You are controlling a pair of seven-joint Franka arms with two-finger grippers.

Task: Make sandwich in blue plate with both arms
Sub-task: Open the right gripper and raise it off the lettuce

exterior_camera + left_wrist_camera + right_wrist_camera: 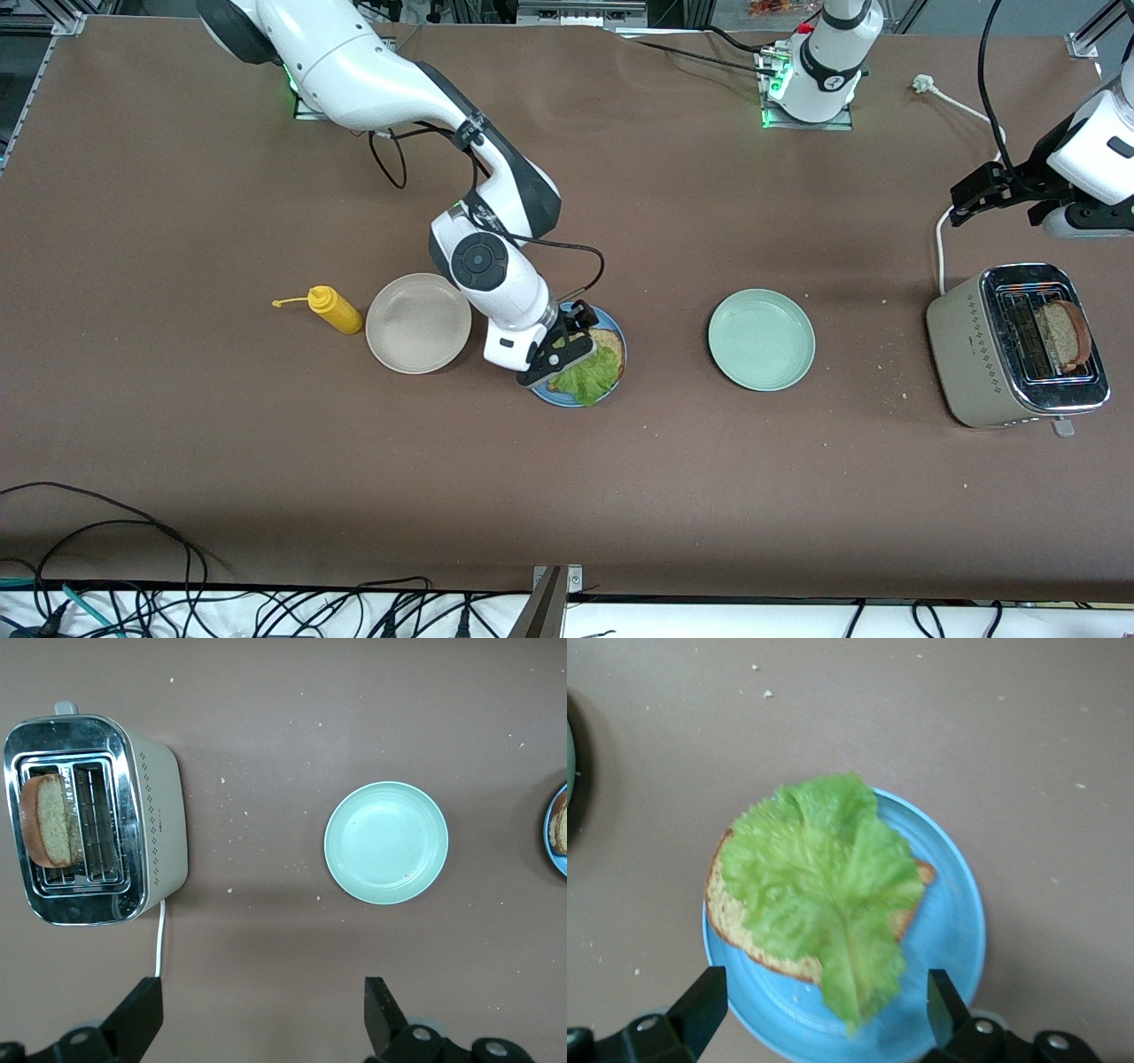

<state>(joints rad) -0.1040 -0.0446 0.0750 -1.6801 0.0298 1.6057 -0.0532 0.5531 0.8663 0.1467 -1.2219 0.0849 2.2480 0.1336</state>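
The blue plate lies mid-table with one slice of brown bread on it and a ruffled green lettuce leaf spread over the slice. In the right wrist view the lettuce covers most of the bread on the blue plate. My right gripper hangs just over the plate, open, gripping nothing. A second bread slice stands in the toaster. My left gripper waits open over the table beside the toaster, with nothing between its fingers.
A pale green plate sits between the blue plate and the toaster. A beige plate and a yellow mustard bottle lie toward the right arm's end. The toaster's white cord runs toward the robots' bases. Crumbs dot the table.
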